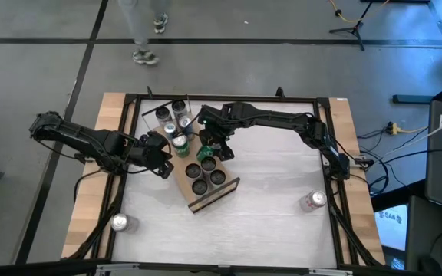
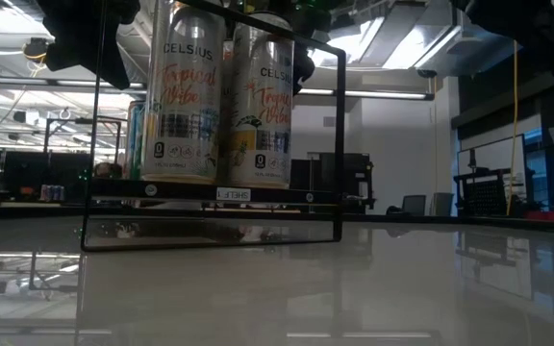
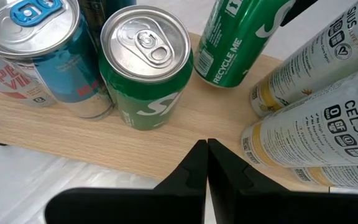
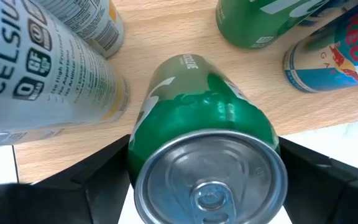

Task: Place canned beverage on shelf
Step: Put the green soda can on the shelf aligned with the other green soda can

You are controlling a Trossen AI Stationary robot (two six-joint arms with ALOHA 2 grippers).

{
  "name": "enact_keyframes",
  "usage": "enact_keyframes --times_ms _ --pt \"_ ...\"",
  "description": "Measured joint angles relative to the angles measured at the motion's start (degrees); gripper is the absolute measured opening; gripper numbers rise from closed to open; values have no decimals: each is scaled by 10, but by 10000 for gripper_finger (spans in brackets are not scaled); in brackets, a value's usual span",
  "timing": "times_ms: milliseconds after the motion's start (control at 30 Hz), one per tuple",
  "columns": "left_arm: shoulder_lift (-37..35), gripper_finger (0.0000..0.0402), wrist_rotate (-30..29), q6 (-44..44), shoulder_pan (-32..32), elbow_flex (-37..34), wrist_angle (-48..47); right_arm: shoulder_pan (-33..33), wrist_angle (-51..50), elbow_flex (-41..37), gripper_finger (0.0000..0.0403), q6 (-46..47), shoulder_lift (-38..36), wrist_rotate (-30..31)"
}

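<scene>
Green can (image 4: 207, 155) stands between our right gripper's (image 4: 204, 171) spread fingers on the shelf (image 4: 166, 37); our left gripper (image 3: 205, 163), fingers pressed together, points at another green can (image 3: 146, 65).

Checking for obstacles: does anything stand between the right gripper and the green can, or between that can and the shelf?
Nothing visible does. The right gripper straddles the green can, which already stands on the shelf near its edge, other cans beside it.
</scene>
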Motion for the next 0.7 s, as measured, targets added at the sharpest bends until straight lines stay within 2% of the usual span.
enact_keyframes --times_ms 567,700 --pt "0 0 0 0 0 0 0 0 6 -1 340 0 0 1" --pt "0 0 0 0 0 0 0 0 -1 -1 340 0 -1 38"
